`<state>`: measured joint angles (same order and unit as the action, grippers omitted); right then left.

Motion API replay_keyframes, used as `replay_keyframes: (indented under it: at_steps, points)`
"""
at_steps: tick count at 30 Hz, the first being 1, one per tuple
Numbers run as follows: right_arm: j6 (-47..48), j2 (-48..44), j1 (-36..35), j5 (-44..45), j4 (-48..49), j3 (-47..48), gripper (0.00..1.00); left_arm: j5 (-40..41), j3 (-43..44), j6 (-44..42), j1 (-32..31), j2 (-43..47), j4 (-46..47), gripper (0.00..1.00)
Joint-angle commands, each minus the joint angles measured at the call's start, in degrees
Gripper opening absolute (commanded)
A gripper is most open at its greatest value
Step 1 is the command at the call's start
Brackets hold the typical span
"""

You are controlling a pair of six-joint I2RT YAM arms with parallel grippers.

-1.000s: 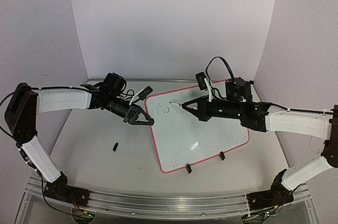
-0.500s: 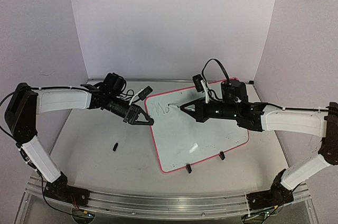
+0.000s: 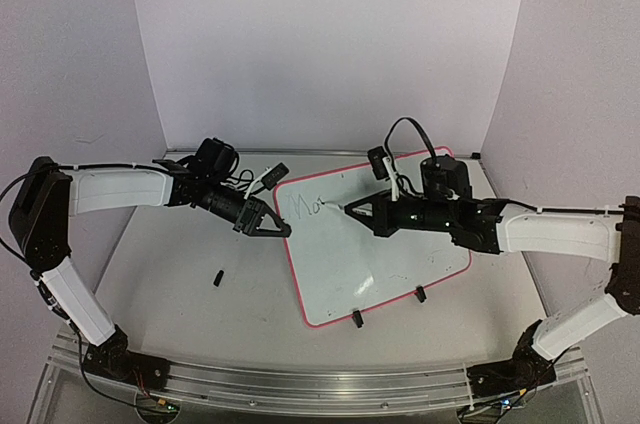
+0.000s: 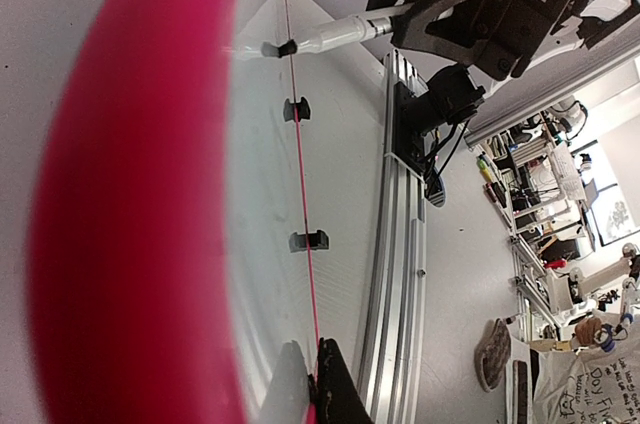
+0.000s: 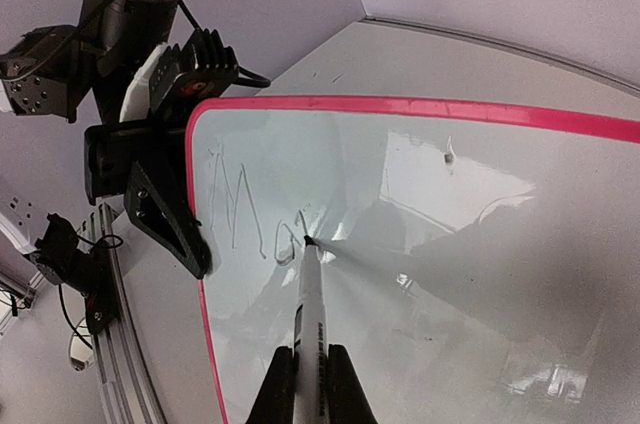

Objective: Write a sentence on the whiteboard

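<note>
Risk, we judge — marker (image 5: 312,294) pinched in right gripper (image 5: 310,354) could twist, skewing sentence (image 5: 255,219); left gripper (image 3: 282,230), clamped on whiteboard (image 5: 500,244) rim, could slip.

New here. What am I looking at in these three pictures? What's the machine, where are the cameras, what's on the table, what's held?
These are two robot arms bolted at the near edge of a table. The wide picture comes from a fixed camera above and behind them. The other two come from a camera on each wrist, looking along that arm's own fingers. On the table lies a whiteboard with a pink rim, plus a small black piece, possibly a pen cap. The left tool is shut on the board's left edge, apparently steadying it. The right tool is shut on a marker whose tip touches the board. The writing there reads roughly "Mo".
</note>
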<state>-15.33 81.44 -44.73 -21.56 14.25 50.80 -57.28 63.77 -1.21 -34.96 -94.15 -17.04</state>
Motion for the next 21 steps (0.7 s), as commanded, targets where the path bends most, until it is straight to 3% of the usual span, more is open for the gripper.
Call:
replay_keyframes:
  at_steps: [1,21]
  points:
    - [-1.1,-1.6,0.4,4.2,-2.1,-2.7,0.00,-0.4,1.7,-3.8,-1.1,0.3,-1.1,0.00]
    - [-2.1,0.4,0.4,6.1,2.0,0.8,0.00,-0.4,1.8,-3.9,-1.1,0.4,-1.2,0.00]
